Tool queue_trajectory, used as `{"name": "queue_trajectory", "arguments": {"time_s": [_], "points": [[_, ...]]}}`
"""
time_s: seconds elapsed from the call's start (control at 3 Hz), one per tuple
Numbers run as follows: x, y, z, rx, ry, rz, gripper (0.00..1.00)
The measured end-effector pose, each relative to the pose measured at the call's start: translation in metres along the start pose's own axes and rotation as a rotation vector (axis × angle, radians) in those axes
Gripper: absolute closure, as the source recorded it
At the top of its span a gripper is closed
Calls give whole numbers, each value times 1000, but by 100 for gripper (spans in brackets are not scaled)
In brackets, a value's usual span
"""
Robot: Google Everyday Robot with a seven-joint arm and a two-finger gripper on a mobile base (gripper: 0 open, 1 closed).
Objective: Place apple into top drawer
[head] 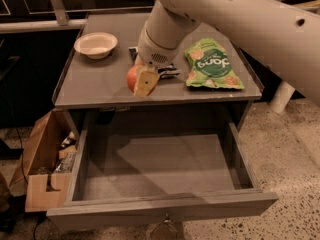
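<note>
On desk [95, 86]: bowl [95, 44] back left, bag [212, 64] right, gripper [142, 81] clasping apple [132, 77] near front edge, behind open top drawer [160, 205]; box [42, 149] left.

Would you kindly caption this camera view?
Pincer grips the apple over the cabinet top, near its front edge; top drawer open below.

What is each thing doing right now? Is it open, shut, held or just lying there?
Small red-orange apple: held in the gripper, near the grey cabinet top's front edge.
Two-finger gripper: shut on the apple.
Wide grey wooden top drawer: pulled open, empty.
White round bowl: upright, empty.
Green snack bag: lying flat.
Dark snack bag: lying flat, partly under the arm.
Brown cardboard box: open, on the floor.
</note>
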State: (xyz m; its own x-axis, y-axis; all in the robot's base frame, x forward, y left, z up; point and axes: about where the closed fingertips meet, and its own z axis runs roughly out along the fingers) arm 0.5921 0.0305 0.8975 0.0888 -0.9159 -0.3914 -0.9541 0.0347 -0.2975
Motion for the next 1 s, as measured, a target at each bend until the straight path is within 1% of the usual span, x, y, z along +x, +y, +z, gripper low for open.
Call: {"name": "queue_trajectory", "arguments": {"time_s": [0.33,0.67,1.0], "points": [[35,45,2,12,12,105,100],[44,59,0,42,-10,140,100],[48,56,1,48,-1,149,100]]}}
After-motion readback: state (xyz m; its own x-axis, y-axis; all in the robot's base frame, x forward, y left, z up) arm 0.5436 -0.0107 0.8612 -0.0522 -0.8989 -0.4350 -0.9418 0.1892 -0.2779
